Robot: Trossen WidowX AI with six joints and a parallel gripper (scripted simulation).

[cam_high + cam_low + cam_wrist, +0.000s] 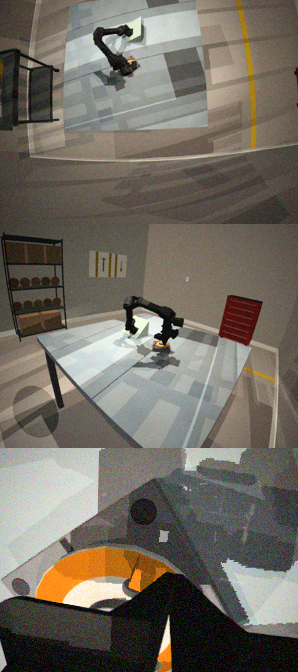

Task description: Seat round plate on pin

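1. Grey patchwork-patterned table top (155, 391): carries the arm's pale wedge-shaped mount (140, 327) towards the far side, with the square grey base (170, 518) near it.
2. Black six-joint arm (150, 306): rises from the mount, arches over and points down onto the plate.
3. Square grey base: lies flat on the table, seen cornerwise in the wrist view, with a dark round hole (143, 511) near its far corner.
4. Round orange plate (95, 568): sits on the base under the gripper, with a pale centre ring; the wrist view does not show clearly whether it lies flat.
5. Black parallel-jaw gripper (164, 339): fingers clenched together on nothing, tips low over the plate's middle; contact cannot be judged.
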